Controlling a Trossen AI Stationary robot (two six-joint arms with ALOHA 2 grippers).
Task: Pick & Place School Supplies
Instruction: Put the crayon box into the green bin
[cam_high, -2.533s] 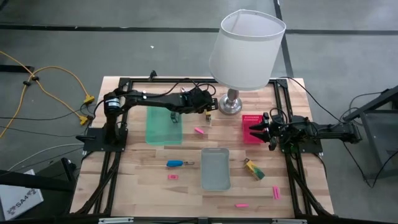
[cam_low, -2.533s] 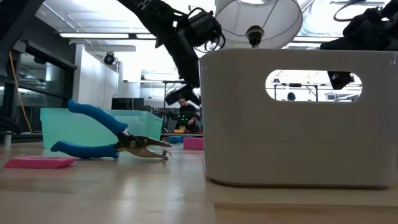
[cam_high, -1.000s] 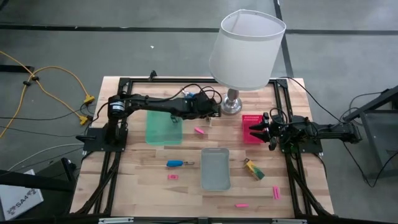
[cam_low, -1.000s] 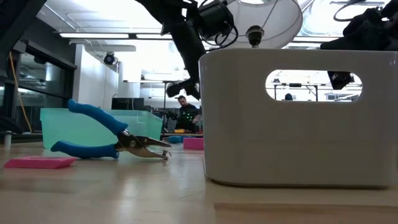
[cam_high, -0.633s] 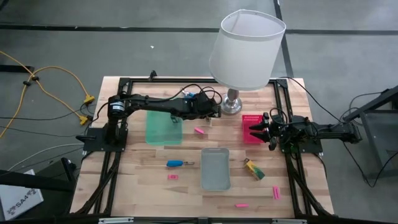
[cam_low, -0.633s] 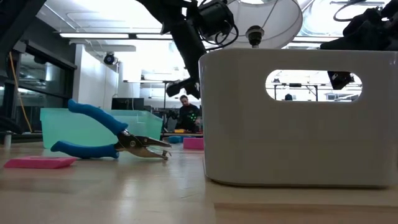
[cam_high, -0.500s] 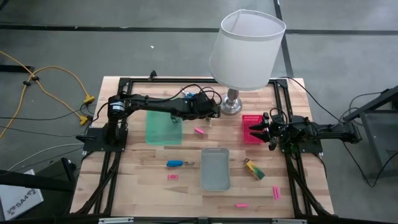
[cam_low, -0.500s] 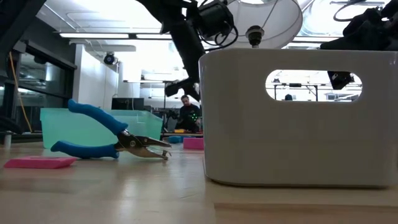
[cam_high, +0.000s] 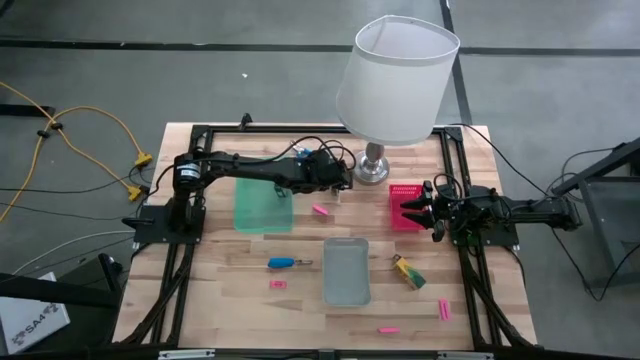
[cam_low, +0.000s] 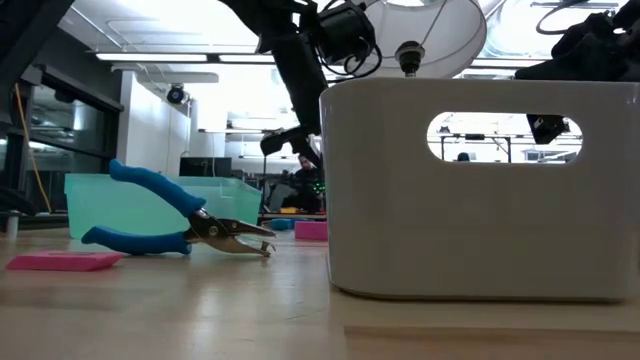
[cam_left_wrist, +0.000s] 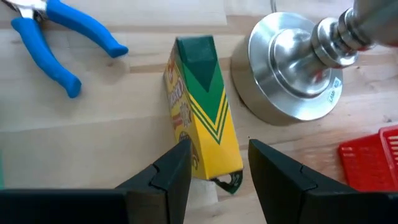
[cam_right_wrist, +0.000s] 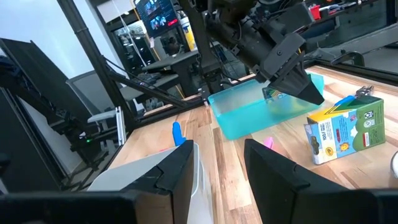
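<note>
A yellow-and-green crayon box (cam_left_wrist: 200, 118) lies on the table by one long side, next to the lamp's metal foot (cam_left_wrist: 292, 68). My left gripper (cam_left_wrist: 219, 148) is open above it, one finger on each side of its near end; in the high view this gripper (cam_high: 338, 185) sits left of the lamp foot. Blue-handled pliers (cam_left_wrist: 56, 37) lie just beyond the box. My right gripper (cam_high: 412, 208) waits open over the red tray (cam_high: 405, 190). A second yellow-and-green box (cam_high: 408, 272), pink bars (cam_high: 320, 210) and a blue-handled tool (cam_high: 285, 263) lie loose on the table. My left gripper comes down from above with its fingers across the crayon box near its end (cam_left_wrist: 217, 171). One finger (cam_left_wrist: 180, 155) stands close against the box's long side. I cannot tell whether it touches. The box lies flat on the table.
The green tray (cam_high: 263, 205) is left of the box and the grey tray (cam_high: 346, 270) is near the middle. The big white-shaded lamp (cam_high: 395, 75) overhangs the far side. More pink bars (cam_high: 443, 310) lie near the table's near right corner. In the low view, pliers (cam_low: 170, 215) lie left of the grey tray's wall (cam_low: 480, 210).
Before the last second, my left arm reached right toward the lamp foot. Over the last second it has stayed almost still above the crayon box. The right arm and the items on the table have not moved.
</note>
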